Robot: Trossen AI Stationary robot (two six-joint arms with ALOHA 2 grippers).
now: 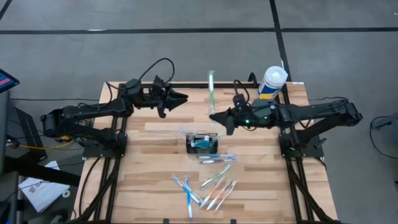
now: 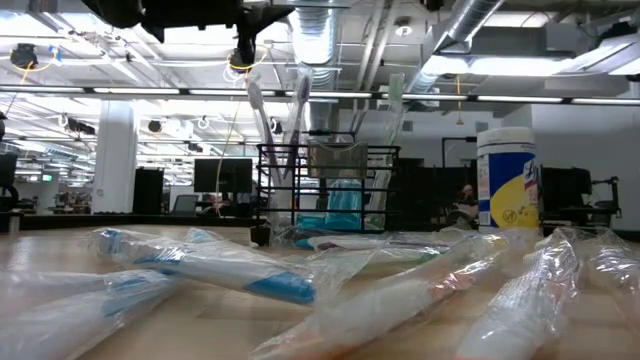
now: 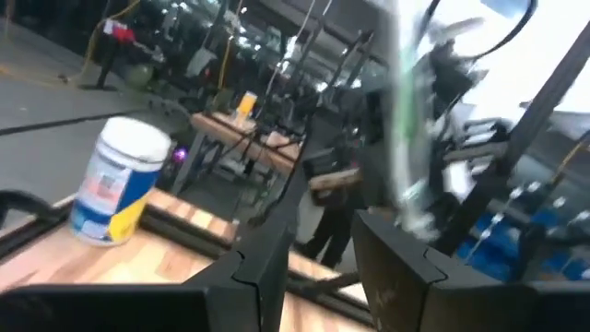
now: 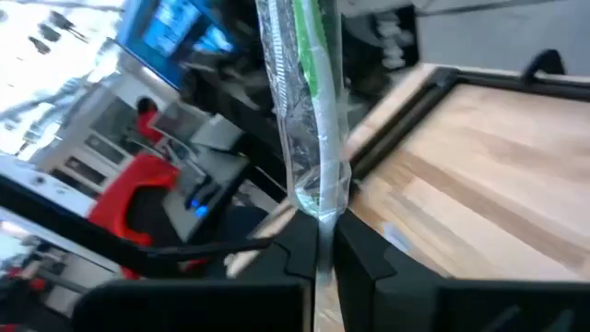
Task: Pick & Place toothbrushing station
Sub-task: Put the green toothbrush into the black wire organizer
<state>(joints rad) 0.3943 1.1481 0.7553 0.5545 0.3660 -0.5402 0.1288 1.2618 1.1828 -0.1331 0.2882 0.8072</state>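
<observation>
We see even overhead light and faint shadows; both wrist views smear with motion blur, near wrapped toothbrushes [image 2: 215,270] defocused.

- Own two dark fingers [image 3: 277,277] low in the frame, a gap between them.
- White tub [image 3: 118,180] with a blue and yellow label, upright on the wooden table [image 3: 111,258].
- Wrapped green toothbrush [image 3: 406,120] farther off, nearly upright, blurred.

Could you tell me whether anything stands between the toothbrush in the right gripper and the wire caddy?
Nothing visible does. The right gripper, shut on a green wrapped toothbrush, is high above the level of the black mesh caddy, open air between.
</observation>
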